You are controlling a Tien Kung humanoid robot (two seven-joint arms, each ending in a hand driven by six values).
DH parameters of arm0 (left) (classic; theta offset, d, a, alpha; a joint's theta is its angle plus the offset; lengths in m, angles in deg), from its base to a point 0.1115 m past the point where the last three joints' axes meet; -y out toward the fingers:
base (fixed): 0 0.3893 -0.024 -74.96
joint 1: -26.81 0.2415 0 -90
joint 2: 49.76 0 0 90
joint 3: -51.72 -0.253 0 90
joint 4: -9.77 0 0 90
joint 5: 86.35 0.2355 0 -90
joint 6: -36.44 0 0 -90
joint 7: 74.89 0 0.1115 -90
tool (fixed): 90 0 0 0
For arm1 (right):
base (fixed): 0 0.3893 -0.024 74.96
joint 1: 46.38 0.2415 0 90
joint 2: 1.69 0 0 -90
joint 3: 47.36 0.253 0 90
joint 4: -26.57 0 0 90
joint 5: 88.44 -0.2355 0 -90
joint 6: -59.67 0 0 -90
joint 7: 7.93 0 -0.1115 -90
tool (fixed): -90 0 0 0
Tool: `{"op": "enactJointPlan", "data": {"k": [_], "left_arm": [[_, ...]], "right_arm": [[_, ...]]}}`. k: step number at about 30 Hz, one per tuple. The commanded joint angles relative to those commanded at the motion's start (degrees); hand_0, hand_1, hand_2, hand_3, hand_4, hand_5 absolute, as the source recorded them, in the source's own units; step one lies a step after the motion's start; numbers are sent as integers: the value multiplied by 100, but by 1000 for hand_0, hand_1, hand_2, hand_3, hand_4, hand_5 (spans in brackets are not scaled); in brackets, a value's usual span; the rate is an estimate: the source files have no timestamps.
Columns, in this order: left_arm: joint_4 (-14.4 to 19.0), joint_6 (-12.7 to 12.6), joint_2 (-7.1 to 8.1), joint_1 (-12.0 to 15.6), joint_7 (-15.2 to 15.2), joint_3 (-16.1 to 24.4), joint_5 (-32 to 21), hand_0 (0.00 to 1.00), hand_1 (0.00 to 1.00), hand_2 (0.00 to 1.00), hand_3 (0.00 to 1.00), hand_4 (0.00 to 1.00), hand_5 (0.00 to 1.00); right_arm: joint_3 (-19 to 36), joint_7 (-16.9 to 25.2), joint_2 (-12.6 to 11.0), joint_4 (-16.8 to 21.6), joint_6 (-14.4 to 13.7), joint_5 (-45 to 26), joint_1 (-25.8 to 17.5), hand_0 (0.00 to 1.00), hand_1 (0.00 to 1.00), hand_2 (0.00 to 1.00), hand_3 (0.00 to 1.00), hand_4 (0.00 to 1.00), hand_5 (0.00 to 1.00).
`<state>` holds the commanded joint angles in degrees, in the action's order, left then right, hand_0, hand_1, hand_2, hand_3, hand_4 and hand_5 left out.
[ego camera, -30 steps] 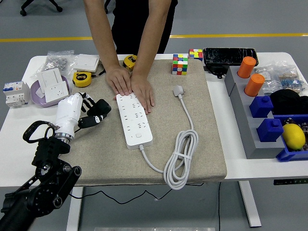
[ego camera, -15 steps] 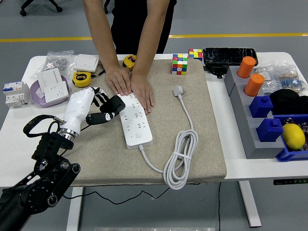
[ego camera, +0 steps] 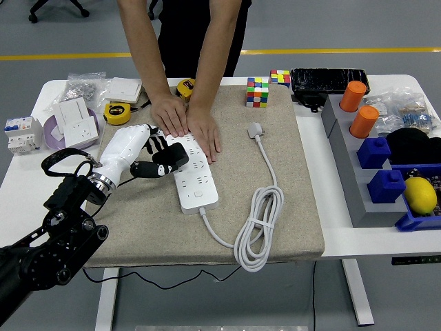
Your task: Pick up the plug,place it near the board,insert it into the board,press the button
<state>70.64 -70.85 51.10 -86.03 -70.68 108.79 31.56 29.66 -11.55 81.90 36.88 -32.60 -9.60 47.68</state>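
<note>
A white power strip (ego camera: 192, 172) lies on the beige mat (ego camera: 303, 221), its button near the near end. Its white cable (ego camera: 258, 221) coils at the front and ends in a white plug (ego camera: 255, 129) lying on the mat, right of the strip. A person's two hands (ego camera: 186, 121) press flat on the strip's far end. My left hand (ego camera: 162, 156), white with black fingers, hovers at the strip's left edge with fingers spread over its upper middle, holding nothing. My right arm is not in view.
Two Rubik's cubes (ego camera: 258, 91) and a black device (ego camera: 326, 80) sit at the back. Tape measures (ego camera: 118, 113), a socket in a purple bowl (ego camera: 72, 127) and a breaker (ego camera: 21, 134) lie left. A grey rack (ego camera: 358, 179) with orange cylinders, blue blocks and a lemon (ego camera: 420, 194) stands right.
My left hand has moved right and slightly forward, from the mat's left edge to over the power strip. The person's hands, plug and cable have not moved.
</note>
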Motion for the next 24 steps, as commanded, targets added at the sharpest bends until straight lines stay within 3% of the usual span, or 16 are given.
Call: {"op": "enactJointPlan", "data": {"k": [12, 24], "left_arm": [[112, 370, 293, -178, -106, -260, -130, 410, 342, 360, 398, 593, 47], [141, 511, 384, -259, -151, -378, -122, 416, 351, 362, 391, 584, 46]], "right_arm": [[-12, 5, -23, 0, -3, -34, 30, 799, 719, 723, 766, 998, 933], [14, 1, -45, 0, -6, -31, 49, 798, 719, 723, 765, 998, 933]]}}
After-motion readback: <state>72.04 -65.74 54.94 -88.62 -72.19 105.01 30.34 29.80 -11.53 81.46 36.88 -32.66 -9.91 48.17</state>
